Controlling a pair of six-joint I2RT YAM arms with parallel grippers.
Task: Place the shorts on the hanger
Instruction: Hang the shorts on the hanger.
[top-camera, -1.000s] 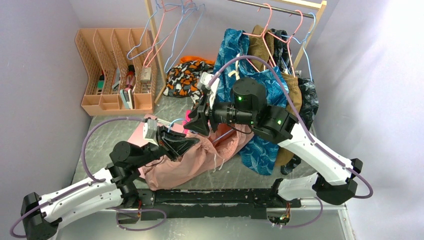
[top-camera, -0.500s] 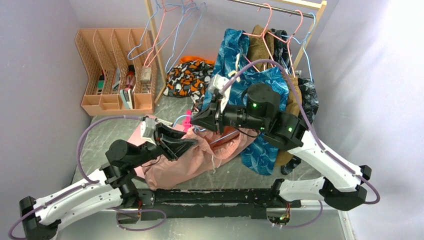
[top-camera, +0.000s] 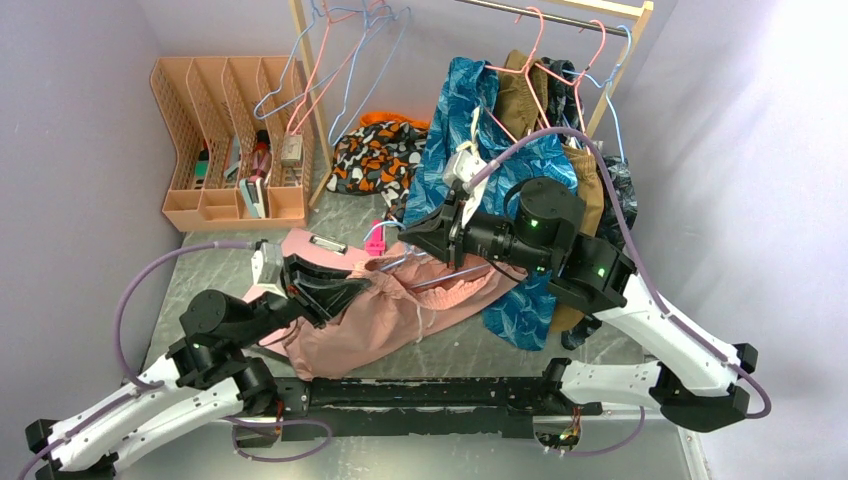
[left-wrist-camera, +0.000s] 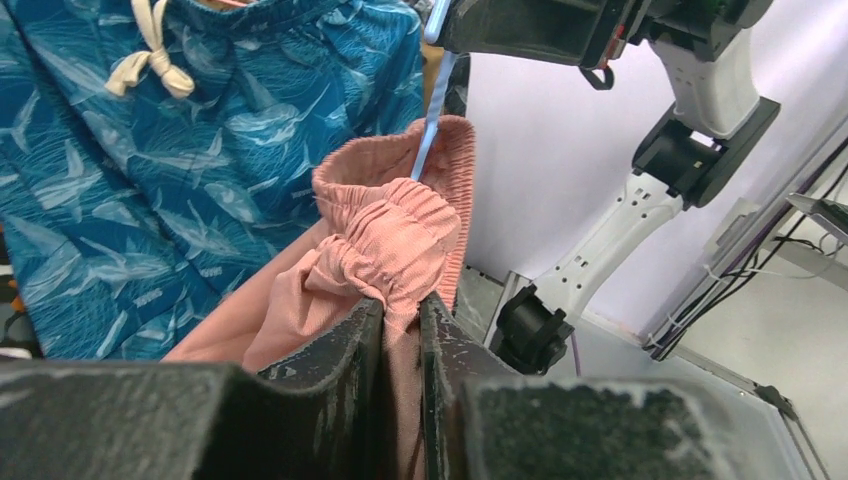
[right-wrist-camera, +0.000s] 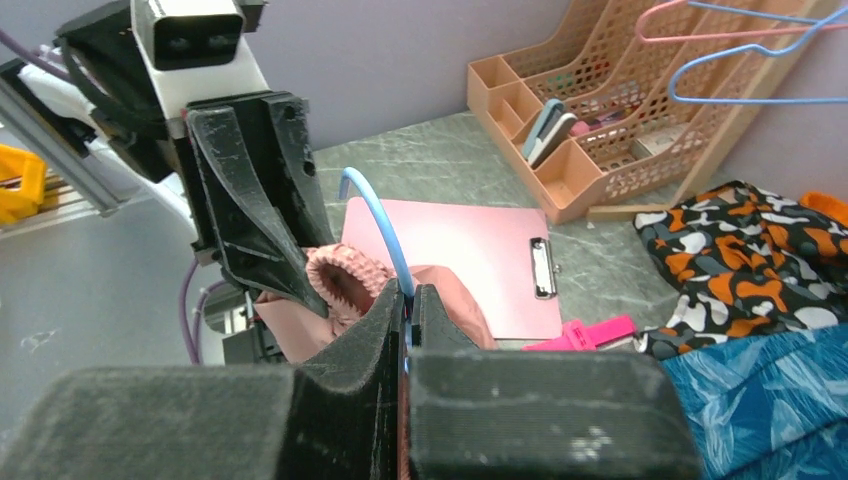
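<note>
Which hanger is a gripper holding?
The light-blue hanger pinched in the right gripper, its hook rising beside the shorts. The other hangers, pink and blue, hang on the rack.

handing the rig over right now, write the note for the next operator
Left gripper: shut on the shorts at the gathered waistband, held raised.
Right gripper: shut on the hanger, whose blue wire runs into the waist opening.
Done: both things gripped, wire inside the waist.
Left: work the shorts fully onto the hanger; most fabric hangs below the grippers.
</note>
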